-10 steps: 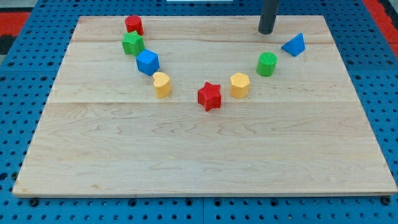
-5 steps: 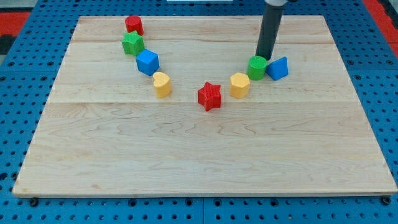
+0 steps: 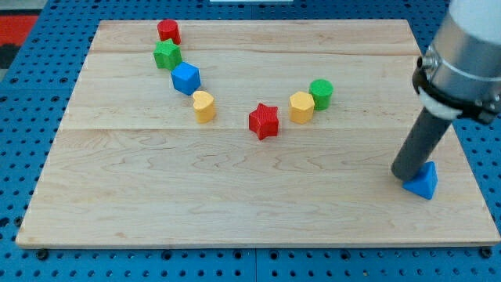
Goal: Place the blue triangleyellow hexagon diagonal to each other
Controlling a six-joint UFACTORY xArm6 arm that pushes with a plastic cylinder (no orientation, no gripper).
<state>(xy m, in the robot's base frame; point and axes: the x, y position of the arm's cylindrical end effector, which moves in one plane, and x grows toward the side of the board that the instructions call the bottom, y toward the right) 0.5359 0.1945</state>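
Dragged from beside the green cylinder [image 3: 320, 92], blue triangle [image 3: 423, 182] now touches my tip [image 3: 409, 175].

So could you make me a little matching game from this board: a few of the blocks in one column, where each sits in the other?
Things:
1. blue triangle
2. red star
3. green cylinder
4. red block

Places:
A. touching the yellow hexagon
B. view's top left corner
C. beside my tip, view's bottom right
D. middle of the board

Pairs: 1-C, 2-D, 3-A, 4-B
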